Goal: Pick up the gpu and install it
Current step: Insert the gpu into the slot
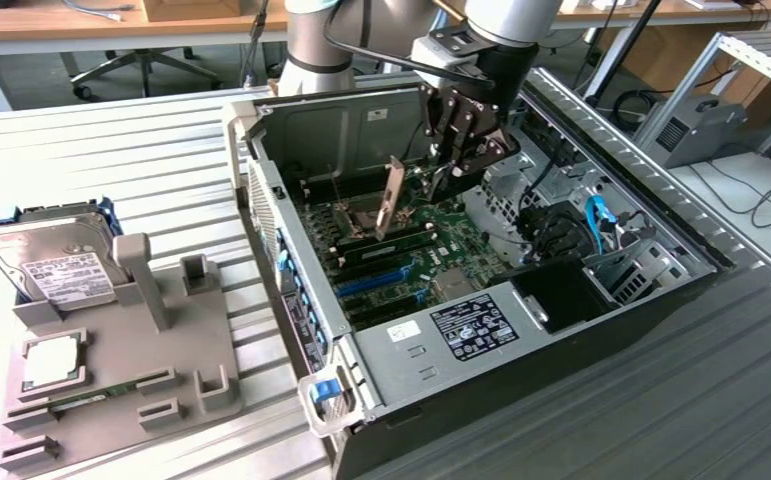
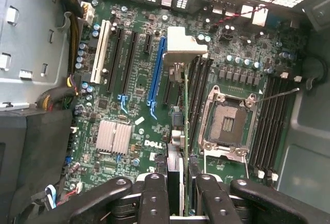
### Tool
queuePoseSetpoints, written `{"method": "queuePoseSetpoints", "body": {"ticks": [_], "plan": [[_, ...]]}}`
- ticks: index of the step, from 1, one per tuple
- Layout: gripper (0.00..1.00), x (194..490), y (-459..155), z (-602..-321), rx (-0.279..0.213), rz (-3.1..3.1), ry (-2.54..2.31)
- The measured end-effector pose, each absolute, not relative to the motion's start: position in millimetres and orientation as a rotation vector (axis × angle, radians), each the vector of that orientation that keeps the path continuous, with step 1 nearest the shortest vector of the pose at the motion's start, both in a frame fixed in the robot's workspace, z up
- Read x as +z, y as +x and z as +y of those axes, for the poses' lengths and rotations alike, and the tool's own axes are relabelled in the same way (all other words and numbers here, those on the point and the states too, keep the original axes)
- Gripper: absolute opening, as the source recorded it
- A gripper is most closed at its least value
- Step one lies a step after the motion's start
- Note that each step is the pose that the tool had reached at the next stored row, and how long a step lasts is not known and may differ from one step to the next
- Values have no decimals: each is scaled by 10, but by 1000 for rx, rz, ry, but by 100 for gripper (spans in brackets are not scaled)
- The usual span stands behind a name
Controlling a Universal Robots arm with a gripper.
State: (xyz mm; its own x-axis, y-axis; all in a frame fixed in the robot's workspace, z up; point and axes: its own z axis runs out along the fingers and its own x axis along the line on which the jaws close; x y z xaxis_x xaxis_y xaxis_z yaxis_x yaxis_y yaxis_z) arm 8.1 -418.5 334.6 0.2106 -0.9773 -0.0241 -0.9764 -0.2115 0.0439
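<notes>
The gpu (image 1: 392, 196) hangs inside the open computer case (image 1: 358, 370), above the green motherboard (image 1: 419, 255). It is a thin card standing on edge. My gripper (image 1: 441, 180) reaches down into the case and is shut on the card's top edge. In the wrist view the gpu (image 2: 177, 168) runs edge-on between my two dark fingers (image 2: 154, 195), and its beige end bracket (image 2: 185, 46) lies near the case's rear slots. The card hovers between the long blue slot (image 2: 156, 72) and the black memory slots (image 2: 198, 100). I cannot tell whether it touches the board.
A grey fixture (image 1: 118, 370) on the exterior view's left holds a silver hard drive in a blue frame (image 1: 45, 255), a processor chip (image 1: 52, 360) and a memory stick (image 1: 92, 393). Inside the case are an empty CPU socket (image 2: 227, 121), a small heatsink (image 2: 113, 136) and cable bundles (image 1: 565, 225).
</notes>
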Motion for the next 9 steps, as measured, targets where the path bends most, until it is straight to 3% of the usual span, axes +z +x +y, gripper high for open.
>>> {"method": "queuePoseSetpoints", "body": {"ticks": [9], "plan": [[26,3326,81,-4185,-74,-2098,2315]]}}
